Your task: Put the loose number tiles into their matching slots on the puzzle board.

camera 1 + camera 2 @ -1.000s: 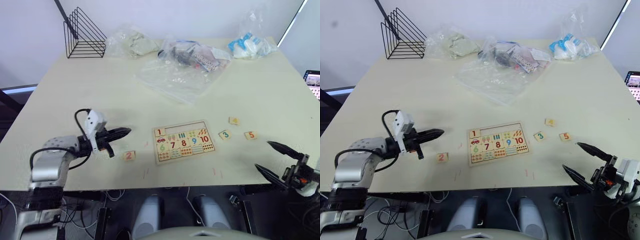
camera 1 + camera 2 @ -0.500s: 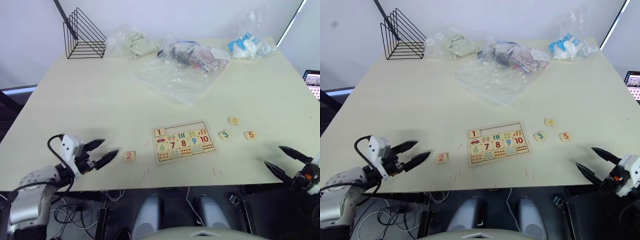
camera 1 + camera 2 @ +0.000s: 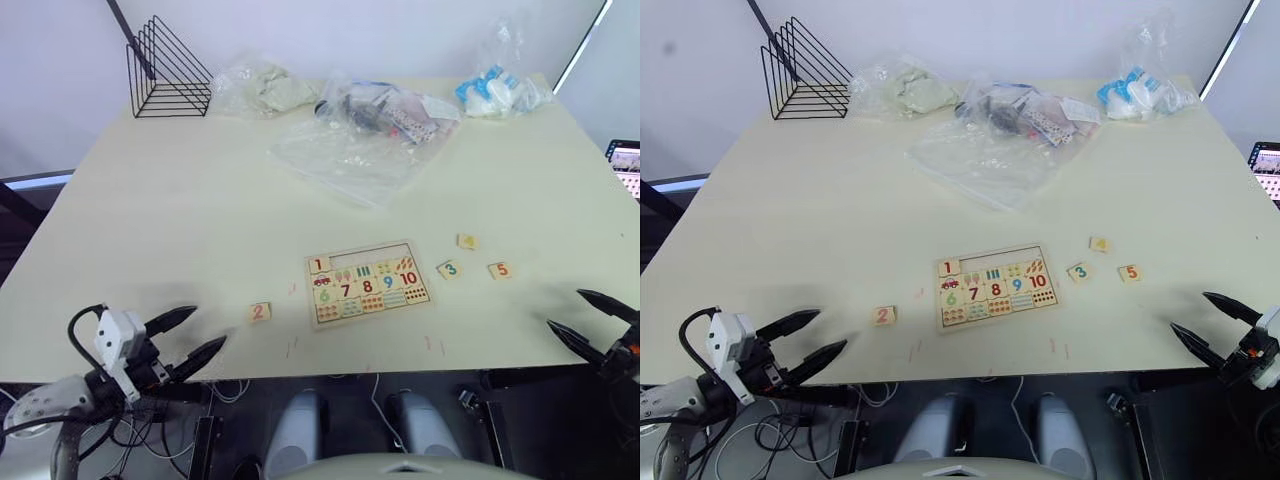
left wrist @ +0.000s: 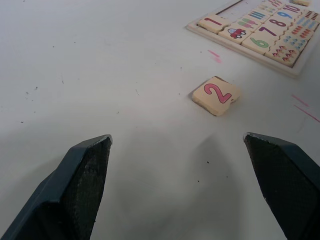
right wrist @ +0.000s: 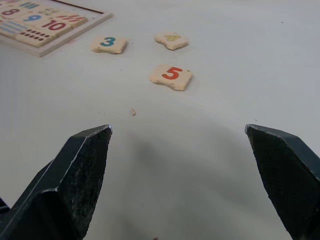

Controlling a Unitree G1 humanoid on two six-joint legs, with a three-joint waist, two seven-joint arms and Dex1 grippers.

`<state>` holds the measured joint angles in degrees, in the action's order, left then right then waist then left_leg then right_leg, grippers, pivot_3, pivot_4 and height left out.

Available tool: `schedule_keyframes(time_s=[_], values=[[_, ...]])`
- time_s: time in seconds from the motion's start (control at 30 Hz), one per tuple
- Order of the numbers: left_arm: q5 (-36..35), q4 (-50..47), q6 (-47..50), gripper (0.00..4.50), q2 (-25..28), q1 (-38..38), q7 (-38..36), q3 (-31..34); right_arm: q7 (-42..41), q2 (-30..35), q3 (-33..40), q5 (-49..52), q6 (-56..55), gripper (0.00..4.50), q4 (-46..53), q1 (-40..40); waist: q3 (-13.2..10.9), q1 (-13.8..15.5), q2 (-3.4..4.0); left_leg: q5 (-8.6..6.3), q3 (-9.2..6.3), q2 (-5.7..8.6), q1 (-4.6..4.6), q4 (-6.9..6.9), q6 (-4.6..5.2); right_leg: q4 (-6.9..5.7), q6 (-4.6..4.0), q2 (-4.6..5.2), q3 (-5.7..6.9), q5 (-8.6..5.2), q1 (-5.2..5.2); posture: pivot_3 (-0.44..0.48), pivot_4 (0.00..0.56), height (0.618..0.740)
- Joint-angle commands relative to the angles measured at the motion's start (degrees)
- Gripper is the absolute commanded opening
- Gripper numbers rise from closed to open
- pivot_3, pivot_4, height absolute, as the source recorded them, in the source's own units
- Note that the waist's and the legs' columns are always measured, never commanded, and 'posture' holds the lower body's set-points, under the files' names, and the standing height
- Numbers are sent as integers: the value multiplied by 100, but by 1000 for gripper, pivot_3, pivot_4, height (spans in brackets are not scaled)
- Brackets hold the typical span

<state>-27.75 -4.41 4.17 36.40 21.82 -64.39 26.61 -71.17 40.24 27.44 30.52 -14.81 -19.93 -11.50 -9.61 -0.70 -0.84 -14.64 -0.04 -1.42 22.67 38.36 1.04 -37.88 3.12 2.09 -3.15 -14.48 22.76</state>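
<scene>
L end effector fingers spread wide, empty, low at near tabletop edge; small square light-wood tile w/ red 2 lies flat just ahead of it, toward flat rectangular light-wood puzzle board beyond, so L arm is nearer. Red 1 tile sits in leftmost top-row slot; rest of slot row looks bare. R end effector also spread, empty; orange 5 tile ahead, green 3 and yellow-digit tile further on, board-side.
</scene>
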Motion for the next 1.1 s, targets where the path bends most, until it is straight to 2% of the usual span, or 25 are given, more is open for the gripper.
schedule_keyframes(time_s=[0.03, 1.1], values=[[-111, 65, -168, 4486, 96, -11, -76, 162, -142, 101, 207, 151, -45, 4500, 89, -37, 0, -3, 0, 0, 0, 0, 0, 0, 0, 0, 0, 0, 0, 0, 0, 0, 150, 740], [-95, 193, -240, 4486, 235, -212, -219, 31, -494, -73, 187, 289, -137, 4500, 71, -109, 0, -6, 0, 0, -1, -5, 0, 0, 0, 0, 0, -1, 0, 0, 0, 0, 150, 740]])
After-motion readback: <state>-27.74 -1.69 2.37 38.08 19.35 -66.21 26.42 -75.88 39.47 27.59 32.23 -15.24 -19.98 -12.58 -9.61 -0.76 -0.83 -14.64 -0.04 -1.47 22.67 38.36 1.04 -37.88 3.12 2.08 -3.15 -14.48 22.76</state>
